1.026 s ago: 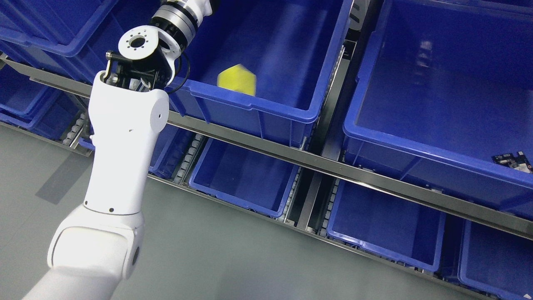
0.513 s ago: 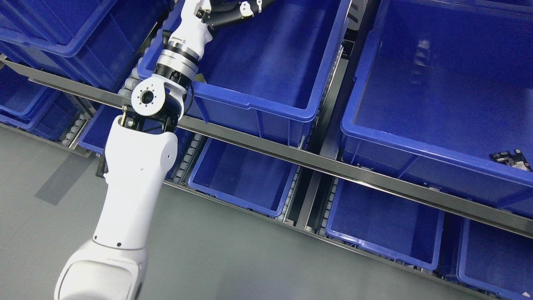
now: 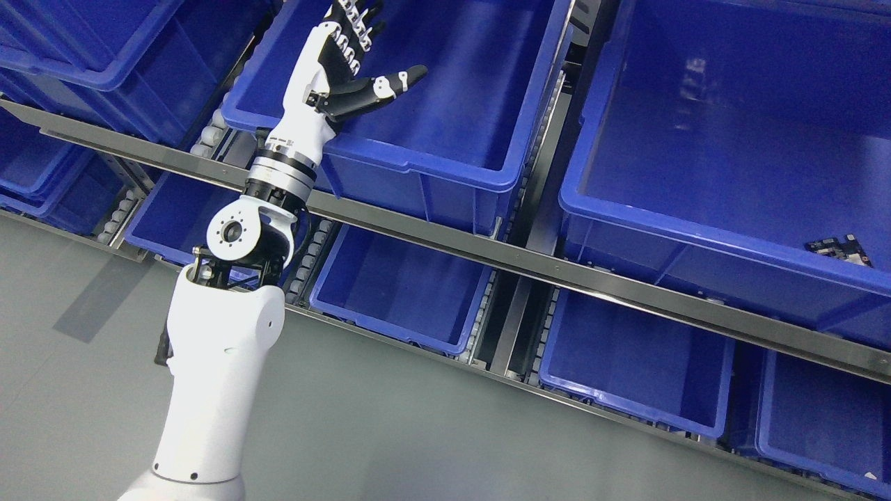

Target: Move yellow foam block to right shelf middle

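Left robot hand [image 3: 348,66] over near-left corner of middle-shelf bin [image 3: 418,170], fingers spread, holding nothing. Yellow block not visible. Step: locating block. Next: find it, then grasp.

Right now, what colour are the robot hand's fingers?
Black with white joints, on the left robot hand, clearest in the head view.
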